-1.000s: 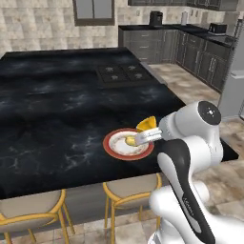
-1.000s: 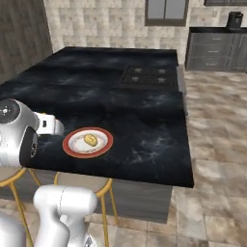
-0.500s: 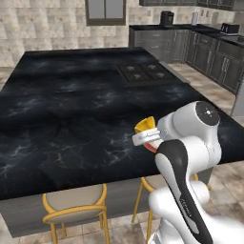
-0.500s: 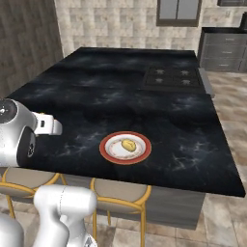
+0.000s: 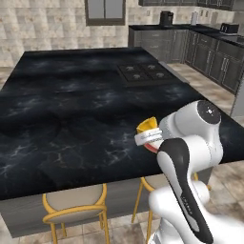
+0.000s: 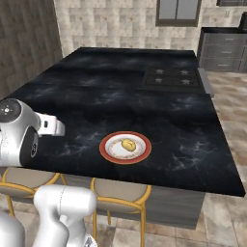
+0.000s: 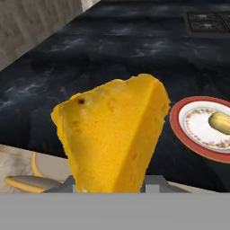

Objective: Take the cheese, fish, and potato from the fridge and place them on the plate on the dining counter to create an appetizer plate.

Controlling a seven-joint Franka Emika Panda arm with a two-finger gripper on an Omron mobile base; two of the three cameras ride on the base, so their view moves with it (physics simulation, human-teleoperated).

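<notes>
Clamped on the cheese (image 7: 112, 134), the gripper (image 7: 112, 182) carries the wedge above the near edge of the dining worktop (image 5: 71, 109), its jaws pressing the narrow lower end so the broad mass stands up in front of the hand camera. That hold looks chosen for transport: the broad flat faces give the pads something to bear on. In the left base view the wedge (image 5: 147, 125) pokes out just past the arm's white wrist. The plate (image 6: 125, 147) lies flat on the worktop near the stool side, not far from the wedge, with the potato (image 6: 128, 144) resting in its white centre. The cheese is matte, slightly pitted, yellow-orange; the potato smooth and oval; the plate glossy with a red rim; the worktop black, polished, faintly veined.
</notes>
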